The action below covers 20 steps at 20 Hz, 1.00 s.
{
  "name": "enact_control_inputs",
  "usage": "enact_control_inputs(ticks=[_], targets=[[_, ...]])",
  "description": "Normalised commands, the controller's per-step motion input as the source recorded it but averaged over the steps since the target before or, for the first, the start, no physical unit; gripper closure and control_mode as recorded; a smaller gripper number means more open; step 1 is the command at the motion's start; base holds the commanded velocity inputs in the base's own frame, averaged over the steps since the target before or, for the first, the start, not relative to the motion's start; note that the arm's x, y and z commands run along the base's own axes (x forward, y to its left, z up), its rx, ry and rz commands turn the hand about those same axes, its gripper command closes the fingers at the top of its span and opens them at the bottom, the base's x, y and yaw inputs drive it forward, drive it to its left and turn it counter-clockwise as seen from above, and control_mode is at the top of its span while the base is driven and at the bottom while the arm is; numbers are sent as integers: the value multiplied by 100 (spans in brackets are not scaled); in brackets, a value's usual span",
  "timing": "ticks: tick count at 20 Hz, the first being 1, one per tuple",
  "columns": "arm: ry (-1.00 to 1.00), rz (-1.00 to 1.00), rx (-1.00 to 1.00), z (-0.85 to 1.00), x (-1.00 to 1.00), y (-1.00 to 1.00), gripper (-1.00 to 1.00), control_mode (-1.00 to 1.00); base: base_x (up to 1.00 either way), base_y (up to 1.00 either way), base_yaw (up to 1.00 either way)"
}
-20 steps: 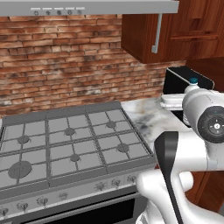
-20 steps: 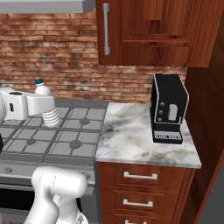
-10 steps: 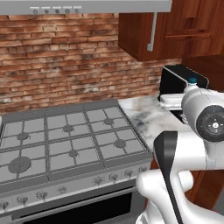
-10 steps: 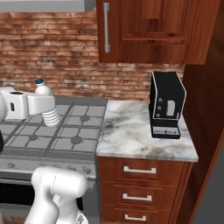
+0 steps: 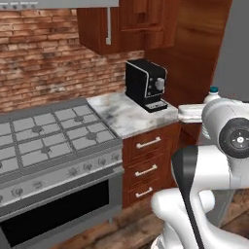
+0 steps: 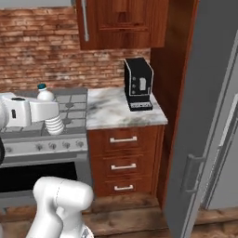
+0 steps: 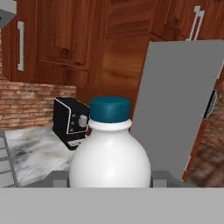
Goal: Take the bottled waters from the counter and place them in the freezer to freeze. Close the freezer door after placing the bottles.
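Pincer (image 7: pixel 110 186) grips bottled water (image 7: pixel 110 151), blue-capped, upright.

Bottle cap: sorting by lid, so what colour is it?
Dark teal-blue cap, best in the hand view.

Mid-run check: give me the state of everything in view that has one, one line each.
gripper: shut on the bottled water, carried in the air
bottled water: upright, capped, held in the gripper
freezer door: swung open
counter: carries the coffee machine, no bottle seen on it
coffee machine: upright at the counter's back
counter drawers: all shut
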Motion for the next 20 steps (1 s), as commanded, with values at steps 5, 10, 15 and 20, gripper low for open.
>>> enact_control_inputs(ticks=[5, 10, 15, 20], targets=[[0, 0, 0, 0, 0, 0, 100, 100, -96, -20, -53], [0, 0, 0, 0, 0, 0, 100, 100, -53, -26, -61], [0, 0, 0, 0, 0, 0, 100, 100, -2, -49, -52], [0, 0, 0, 0, 0, 0, 100, 100, 49, -87, -21]])
